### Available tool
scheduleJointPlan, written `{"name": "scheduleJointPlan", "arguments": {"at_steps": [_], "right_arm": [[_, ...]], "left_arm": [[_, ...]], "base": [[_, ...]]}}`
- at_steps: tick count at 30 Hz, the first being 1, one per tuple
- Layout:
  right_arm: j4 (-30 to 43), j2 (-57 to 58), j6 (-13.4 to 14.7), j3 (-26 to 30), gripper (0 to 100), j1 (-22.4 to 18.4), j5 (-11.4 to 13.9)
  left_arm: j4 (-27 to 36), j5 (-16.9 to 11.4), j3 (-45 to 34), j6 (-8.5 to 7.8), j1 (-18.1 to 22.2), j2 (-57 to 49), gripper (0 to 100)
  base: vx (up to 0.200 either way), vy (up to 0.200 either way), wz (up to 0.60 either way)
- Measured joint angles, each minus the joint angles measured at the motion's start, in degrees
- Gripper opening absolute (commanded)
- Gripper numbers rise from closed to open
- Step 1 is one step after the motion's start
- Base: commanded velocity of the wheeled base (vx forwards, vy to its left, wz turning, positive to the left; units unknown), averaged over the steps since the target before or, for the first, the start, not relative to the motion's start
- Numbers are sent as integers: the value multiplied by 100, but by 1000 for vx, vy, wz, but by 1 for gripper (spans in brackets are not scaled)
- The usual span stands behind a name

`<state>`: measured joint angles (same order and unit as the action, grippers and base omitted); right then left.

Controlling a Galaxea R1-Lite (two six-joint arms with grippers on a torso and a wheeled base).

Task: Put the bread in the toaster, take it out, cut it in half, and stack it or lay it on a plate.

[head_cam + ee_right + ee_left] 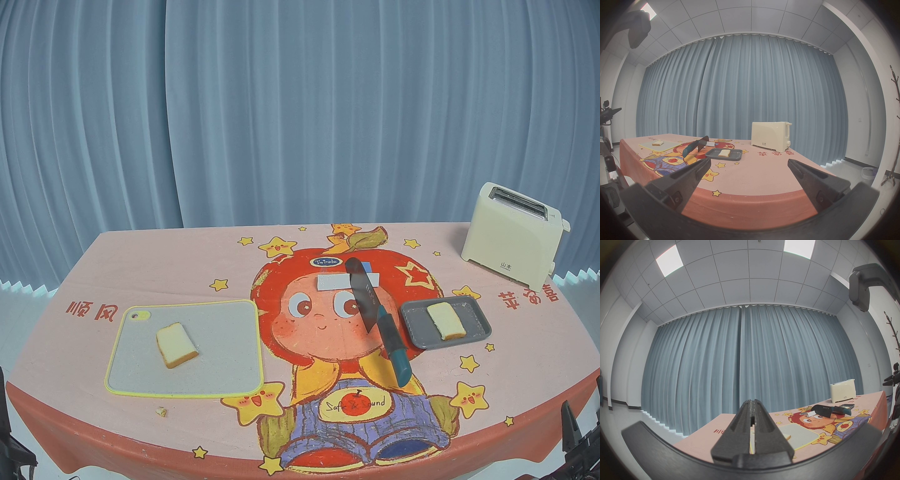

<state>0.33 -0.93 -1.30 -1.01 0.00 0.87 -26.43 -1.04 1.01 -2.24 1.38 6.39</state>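
One half slice of bread lies on the grey cutting board at the table's left. Another half slice lies on the dark grey plate at the right. A knife with a teal handle lies between them, its blade propped on a small white block. The cream toaster stands at the far right, slots empty. My left gripper is shut with nothing in it, off the table's near left. My right gripper is open off the near right edge, well short of the plate and toaster.
A small crumb lies in front of the cutting board. The pink cartoon tablecloth covers the table to its curved front edge. A blue curtain hangs behind the table.
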Motion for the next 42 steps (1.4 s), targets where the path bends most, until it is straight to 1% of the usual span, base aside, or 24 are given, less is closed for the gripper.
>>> {"name": "scheduleJointPlan", "arguments": {"at_steps": [19,24,28,37,40,42], "right_arm": [[0,0,0,0,100,0,0],[2,0,0,0,100,0,0],[0,0,0,0,100,0,0],[0,0,0,0,100,0,0],[0,0,2,0,100,0,0],[0,0,0,0,100,0,0]], "left_arm": [[51,-13,0,80,-76,447,0],[54,-126,0,134,-83,645,0],[55,-167,28,135,-80,828,0],[2,-167,325,116,-80,1318,0],[0,-169,417,138,-80,1477,0],[33,-185,452,204,-91,1574,0]], "base": [[0,0,0],[0,0,0],[0,0,0],[0,0,0],[0,0,0],[0,0,0]]}}
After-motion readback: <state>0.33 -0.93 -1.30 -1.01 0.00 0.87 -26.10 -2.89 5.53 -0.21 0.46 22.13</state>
